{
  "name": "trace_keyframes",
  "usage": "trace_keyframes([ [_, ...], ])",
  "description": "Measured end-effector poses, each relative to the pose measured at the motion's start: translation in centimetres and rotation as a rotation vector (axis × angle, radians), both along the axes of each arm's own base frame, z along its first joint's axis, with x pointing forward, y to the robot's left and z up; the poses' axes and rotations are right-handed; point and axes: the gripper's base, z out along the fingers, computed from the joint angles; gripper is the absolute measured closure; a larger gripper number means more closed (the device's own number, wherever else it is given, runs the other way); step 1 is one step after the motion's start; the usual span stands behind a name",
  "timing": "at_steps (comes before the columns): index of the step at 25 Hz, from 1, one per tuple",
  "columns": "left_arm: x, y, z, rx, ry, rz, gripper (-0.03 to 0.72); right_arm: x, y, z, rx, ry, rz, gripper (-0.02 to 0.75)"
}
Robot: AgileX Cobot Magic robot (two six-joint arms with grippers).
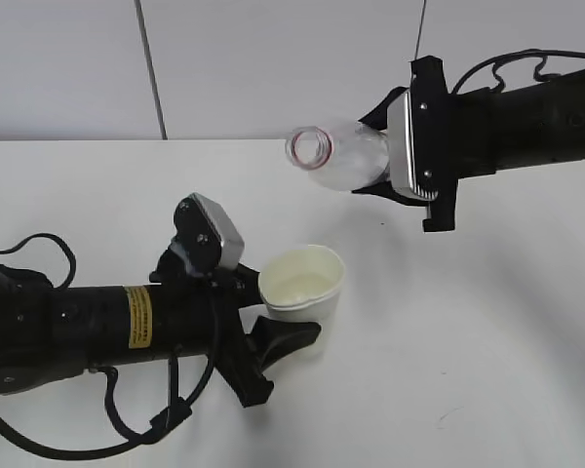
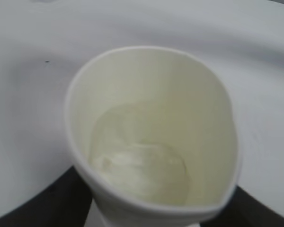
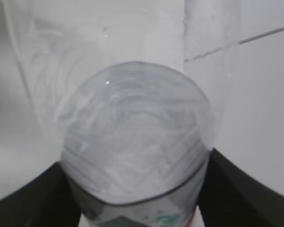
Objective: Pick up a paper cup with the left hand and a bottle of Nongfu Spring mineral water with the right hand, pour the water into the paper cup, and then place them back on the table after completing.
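Observation:
My left gripper point(image 1: 278, 317) is shut on a white paper cup point(image 1: 303, 283) and holds it upright just over the white table point(image 1: 487, 331). Clear water point(image 2: 142, 163) lies in the cup's bottom; the cup fills the left wrist view point(image 2: 151, 123), squeezed a little by black fingers point(image 2: 42, 203). My right gripper point(image 1: 375, 156) is shut on the clear uncapped bottle point(image 1: 336, 156), held nearly level above and right of the cup, its red-ringed mouth point(image 1: 309, 148) pointing left. No stream shows. In the right wrist view the bottle point(image 3: 132, 142) sits between black fingers point(image 3: 23, 203).
A grey wall with a vertical seam point(image 1: 151, 68) stands behind the table. The table's far edge point(image 1: 78, 140) runs across the back. A black cable point(image 1: 39, 249) loops beside the left arm.

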Motion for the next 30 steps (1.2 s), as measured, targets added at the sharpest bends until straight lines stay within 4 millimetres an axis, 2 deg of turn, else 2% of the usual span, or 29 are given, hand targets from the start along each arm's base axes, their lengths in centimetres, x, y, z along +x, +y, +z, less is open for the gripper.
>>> trace_keyframes([
  [6, 1.9, 2.3, 0.0, -0.007, 0.005, 0.110, 0.285, 0.1, 0.1, -0.2, 0.217, 0.231, -0.169, 0.259],
  [11, 2.9, 3.9, 0.0, -0.008, 0.006, 0.171, 0.285, 1.0, 0.2, -2.4, 0.330, 0.371, -0.269, 0.259],
  [12, 3.1, 4.2, 0.0, -0.009, 0.008, 0.182, 0.262, 1.2, 0.3, -2.9, 0.358, 0.394, -0.291, 0.259],
  [18, 4.0, 5.1, 0.2, -0.029, 0.000, 0.287, 0.288, 2.4, 0.4, -5.1, 0.531, 0.506, -0.414, 0.259],
  [23, 4.6, 5.6, 0.3, -0.037, -0.022, 0.374, 0.289, 3.3, 0.8, -6.0, 0.679, 0.497, -0.415, 0.259],
  [30, 4.7, 5.6, -0.5, -0.042, -0.030, 0.377, 0.289, 4.3, 1.1, -7.3, 0.832, 0.461, -0.386, 0.259],
])
